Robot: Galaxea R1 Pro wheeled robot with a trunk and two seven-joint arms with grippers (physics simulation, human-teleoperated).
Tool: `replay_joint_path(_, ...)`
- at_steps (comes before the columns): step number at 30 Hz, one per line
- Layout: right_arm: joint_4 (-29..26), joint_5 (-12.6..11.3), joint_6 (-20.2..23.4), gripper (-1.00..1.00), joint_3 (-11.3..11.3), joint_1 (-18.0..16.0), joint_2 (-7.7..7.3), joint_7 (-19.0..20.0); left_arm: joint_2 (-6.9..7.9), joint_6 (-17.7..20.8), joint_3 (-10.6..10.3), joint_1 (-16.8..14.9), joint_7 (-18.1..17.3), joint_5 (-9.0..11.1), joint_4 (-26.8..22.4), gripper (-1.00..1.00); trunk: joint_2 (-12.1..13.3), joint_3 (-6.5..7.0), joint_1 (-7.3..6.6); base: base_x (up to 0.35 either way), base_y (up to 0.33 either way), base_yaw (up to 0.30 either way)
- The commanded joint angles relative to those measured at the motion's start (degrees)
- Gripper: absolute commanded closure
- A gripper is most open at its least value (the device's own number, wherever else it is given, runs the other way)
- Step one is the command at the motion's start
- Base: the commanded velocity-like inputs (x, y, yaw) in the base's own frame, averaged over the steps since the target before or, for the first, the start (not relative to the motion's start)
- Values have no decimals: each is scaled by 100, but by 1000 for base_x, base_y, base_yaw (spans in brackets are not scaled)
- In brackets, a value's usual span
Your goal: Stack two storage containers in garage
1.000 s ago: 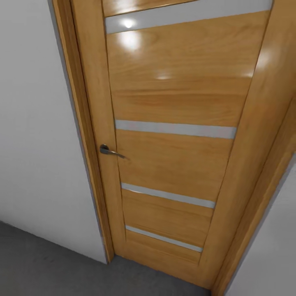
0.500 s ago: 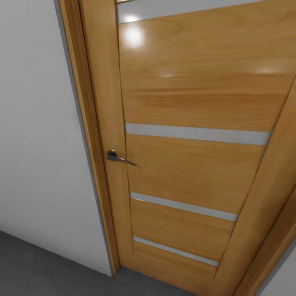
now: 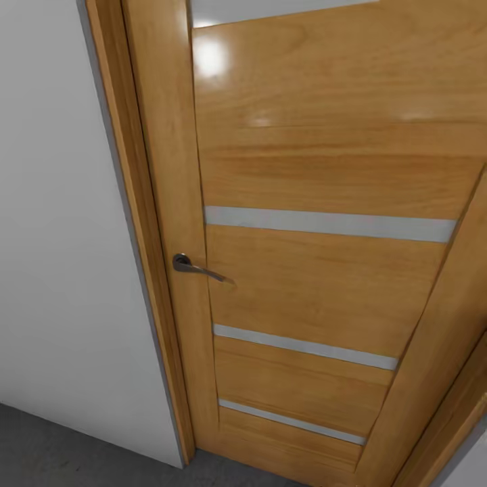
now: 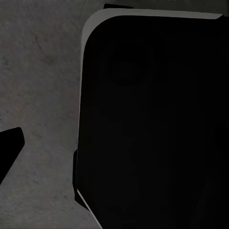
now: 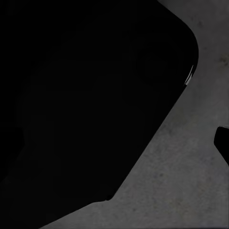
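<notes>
Straight ahead: a honey-coloured wooden door (image 3: 325,270) with pale horizontal inlay strips (image 3: 331,224) fills the head view, seen from close up and at a tilt.
Door hardware: a dark metal lever handle (image 3: 193,267) sits on the door's left stile, just beside the matching wooden frame (image 3: 145,270).
Left of door: a plain grey-white wall (image 3: 61,237) runs down to a dark grey mottled concrete floor (image 3: 54,453).
Location: the concrete and honey wood suggest the garage or its threshold; I cannot tell which side of the door the robot is on.
Left wrist view: a large black rounded body (image 4: 152,124), probably part of the robot, hangs over the same concrete (image 4: 38,95).
Right wrist view: another black mass (image 5: 86,95) above grey concrete (image 5: 191,181).
Pincers: the fingers cannot be made out, so whether either one is released or clenched cannot be told.
Containers: no orange-red bin can be made out, so their whereabouts cannot be told.
Step in hand: most likely travelling or turning near the door.
Doing it well: back off or swing the base so the head camera takes in open floor; keep both arms tucked clear of the frame and handle; move slowly this close to the door.
</notes>
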Motion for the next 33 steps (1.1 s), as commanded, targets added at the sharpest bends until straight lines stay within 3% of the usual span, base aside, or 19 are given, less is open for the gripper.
replay_joint_path(1, 2, -3, -16, -100, 10, -1, 0, -1, 0, -11, 0, -1, -1, 59, 1, -100, -2, -4, 0, 2, 2, -236)
replay_joint_path(26, 2, 1, -20, -100, 10, -1, -1, 2, 0, -10, 0, -1, 0, 59, 1, -100, -2, -4, 0, 0, 0, -240)
replay_joint_path(33, 3, 3, -20, -100, 10, -1, 0, 0, 0, -5, 0, -1, -2, 59, 1, -100, -2, -4, 0, 150, 134, -42)
